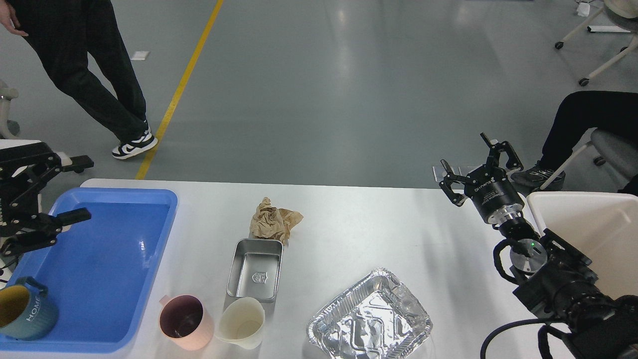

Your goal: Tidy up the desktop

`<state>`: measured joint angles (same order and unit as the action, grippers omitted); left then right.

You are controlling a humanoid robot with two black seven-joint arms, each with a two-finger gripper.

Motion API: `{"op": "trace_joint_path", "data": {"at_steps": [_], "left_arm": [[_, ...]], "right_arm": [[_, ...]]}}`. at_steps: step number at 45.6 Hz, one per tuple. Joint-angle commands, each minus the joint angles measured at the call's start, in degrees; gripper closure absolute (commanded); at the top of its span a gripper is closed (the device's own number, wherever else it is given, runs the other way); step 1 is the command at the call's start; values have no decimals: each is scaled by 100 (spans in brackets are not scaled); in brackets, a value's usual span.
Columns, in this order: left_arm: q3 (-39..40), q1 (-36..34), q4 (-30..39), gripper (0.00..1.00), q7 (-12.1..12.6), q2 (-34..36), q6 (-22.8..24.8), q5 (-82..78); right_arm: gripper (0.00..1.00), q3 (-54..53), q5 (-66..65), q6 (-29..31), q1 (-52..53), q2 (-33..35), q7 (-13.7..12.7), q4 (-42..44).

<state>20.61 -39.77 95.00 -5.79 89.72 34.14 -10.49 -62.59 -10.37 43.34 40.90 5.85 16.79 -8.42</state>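
Desktop (379,234): broad white matte top with rounded corners, filling the lower half of the frame. On it: crumpled brown paper (275,223), steel tin (255,269), pink mug (185,322), cream cup (242,322), foil tray (369,323) cut off at the bottom edge. Blue tray (99,269) at lower left holds a blue mug (24,309). White bin (593,234) at right, partly cut off. Left gripper (75,189) spread wide, empty. Right gripper (478,164) spread, empty. Grey floor with a yellow line (182,85) beyond.
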Motion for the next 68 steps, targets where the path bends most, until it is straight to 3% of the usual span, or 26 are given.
{"op": "trace_joint_path", "data": {"at_steps": [1,8,17,30,36,45,53,64,68], "left_arm": [[13,-13,28,4,35,344,163,-471],[57,-127,54,4,113,564,330,-507],[127,-303,124,4,544,863,620,-516],[136,-690,124,3,799,424,611,-1165],[136,-909,160,3,1247,160,682,-1342],[118,-1015,317,4,2178,-542,708,-1886],[48,-884,485,5,2750,-1157,831,-2826],[-40,-172,441,6,3312,-2493,190,-4180],[-48,127,336,7,3357,-2959,-74,-4689]], "right_arm": [[0,1,0,-1,6,4,0,-2],[0,1,0,-1,15,-5,0,-2],[0,1,0,-1,23,-5,0,-2],[0,1,0,-1,6,-5,0,-151],[0,1,0,-1,-3,30,-9,-239],[0,1,0,-1,6,30,0,-248],[0,1,0,8,6,30,0,-257],[0,1,0,34,-12,39,0,-248],[0,1,0,43,-20,56,0,-257]]}}
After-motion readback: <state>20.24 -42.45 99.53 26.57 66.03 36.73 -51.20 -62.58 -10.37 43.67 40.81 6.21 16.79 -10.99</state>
